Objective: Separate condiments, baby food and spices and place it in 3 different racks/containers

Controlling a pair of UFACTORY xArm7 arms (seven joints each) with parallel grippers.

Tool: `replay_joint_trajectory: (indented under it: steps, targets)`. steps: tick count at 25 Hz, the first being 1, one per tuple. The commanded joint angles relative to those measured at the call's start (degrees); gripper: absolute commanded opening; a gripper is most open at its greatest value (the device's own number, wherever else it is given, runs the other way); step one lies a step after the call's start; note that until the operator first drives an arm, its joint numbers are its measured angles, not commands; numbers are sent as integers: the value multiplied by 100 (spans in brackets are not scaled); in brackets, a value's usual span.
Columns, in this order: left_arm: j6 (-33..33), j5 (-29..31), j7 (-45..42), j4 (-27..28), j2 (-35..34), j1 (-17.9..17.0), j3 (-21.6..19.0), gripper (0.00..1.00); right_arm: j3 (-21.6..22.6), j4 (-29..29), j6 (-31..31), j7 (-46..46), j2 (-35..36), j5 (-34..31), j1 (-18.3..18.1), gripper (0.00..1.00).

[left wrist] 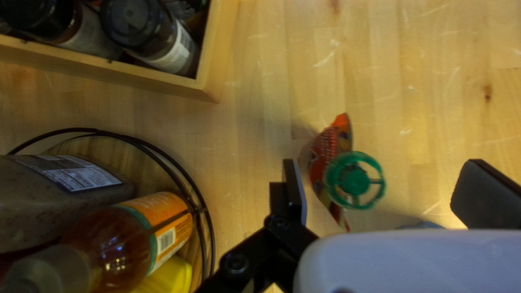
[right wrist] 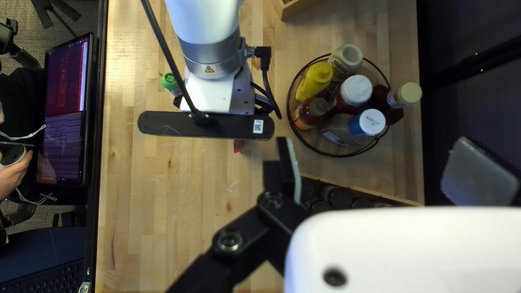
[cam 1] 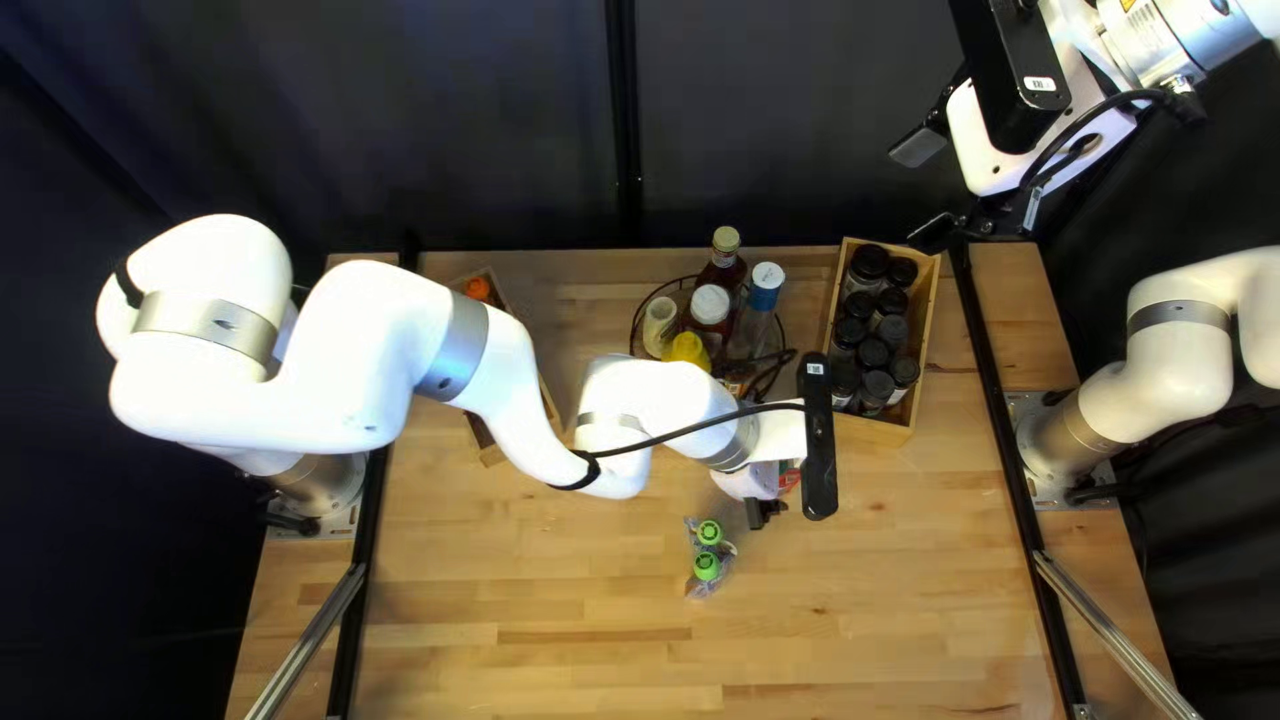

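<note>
Two pouches (cam 1: 707,550) lie at six o'clock from six bottles (cam 1: 710,307) in the top left view; another pouch (left wrist: 324,157) is between the left gripper's (cam 1: 764,512) spread fingers; the right gripper (cam 1: 926,190) is spread.

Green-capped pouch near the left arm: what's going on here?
My left end effector is open around a red, green-capped pouch, not gripping it. Two more green-capped pouches are on the table. Bottles stand in the round wire rack, and dark-capped jars fill a wooden box. My right end effector is open, holding nothing.
</note>
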Motion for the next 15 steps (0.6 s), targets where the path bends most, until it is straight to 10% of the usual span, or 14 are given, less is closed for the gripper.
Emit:
replay_joint_trajectory:
  steps: [1, 15]
  targets:
    - [67, 105, -92, -63, -142, -95, 83, 0, 0, 0, 0, 0, 0, 0, 0, 100]
    - [1661, -394, 1915, -1801, -2868, -173, 237, 0, 0, 0, 0, 0, 0, 0, 0, 100]
